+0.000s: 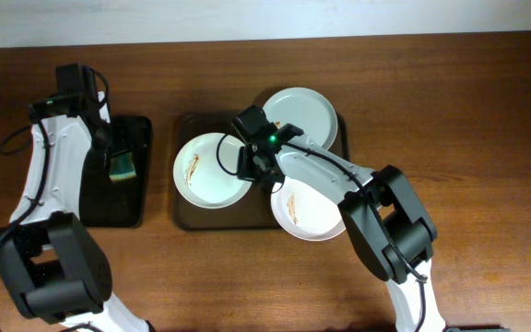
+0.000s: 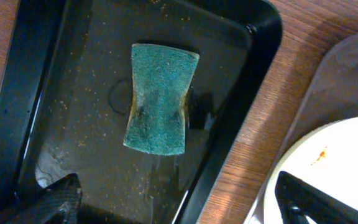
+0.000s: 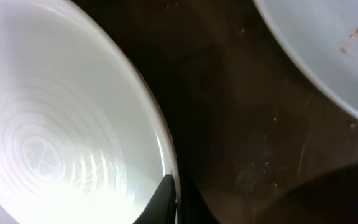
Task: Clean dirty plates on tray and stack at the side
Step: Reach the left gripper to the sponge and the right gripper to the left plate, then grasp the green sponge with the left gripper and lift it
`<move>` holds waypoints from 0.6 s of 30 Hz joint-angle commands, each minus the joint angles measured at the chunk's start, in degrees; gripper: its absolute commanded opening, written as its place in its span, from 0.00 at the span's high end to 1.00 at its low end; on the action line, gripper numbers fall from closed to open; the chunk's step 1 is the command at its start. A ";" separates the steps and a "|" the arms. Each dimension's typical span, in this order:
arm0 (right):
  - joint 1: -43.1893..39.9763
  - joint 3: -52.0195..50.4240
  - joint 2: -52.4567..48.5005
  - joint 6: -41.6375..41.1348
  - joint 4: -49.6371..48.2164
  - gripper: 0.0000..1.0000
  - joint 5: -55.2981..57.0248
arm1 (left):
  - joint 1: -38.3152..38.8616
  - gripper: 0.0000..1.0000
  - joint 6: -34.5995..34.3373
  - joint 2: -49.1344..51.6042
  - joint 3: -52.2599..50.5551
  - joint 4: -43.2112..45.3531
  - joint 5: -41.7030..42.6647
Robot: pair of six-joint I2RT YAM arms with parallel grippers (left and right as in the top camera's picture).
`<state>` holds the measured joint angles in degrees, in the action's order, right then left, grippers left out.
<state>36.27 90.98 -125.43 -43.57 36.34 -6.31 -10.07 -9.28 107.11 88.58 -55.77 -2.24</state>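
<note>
Left hand (image 2: 185, 208) spread wide, empty, above the small black tray (image 2: 17, 93). Straight ahead of it, flat in that tray: the blue-green sponge (image 2: 160, 99), long axis pointing away from the hand, narrow waist across the fingers' closing line. Far nearer this hand than the right hand (image 3: 176, 202), set at the rim of a smeared plate (image 3: 55, 137) on the brown tray (image 1: 184, 214); clamped or not, cannot tell. Second plate (image 1: 300, 115) and third plate (image 1: 307, 217) just beside that hand.

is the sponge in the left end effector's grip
No, the sponge lies flat in the black tray, and the left end effector is open with its fingers clear of it.
</note>
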 commanded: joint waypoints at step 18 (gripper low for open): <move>0.48 0.42 -1.42 0.00 -0.17 0.95 -0.74 | -0.50 0.61 -0.28 15.23 3.26 4.39 -2.10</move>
<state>36.25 90.98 -125.43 -43.57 36.27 -6.52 -10.20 -9.50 121.12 89.32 -47.79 -3.70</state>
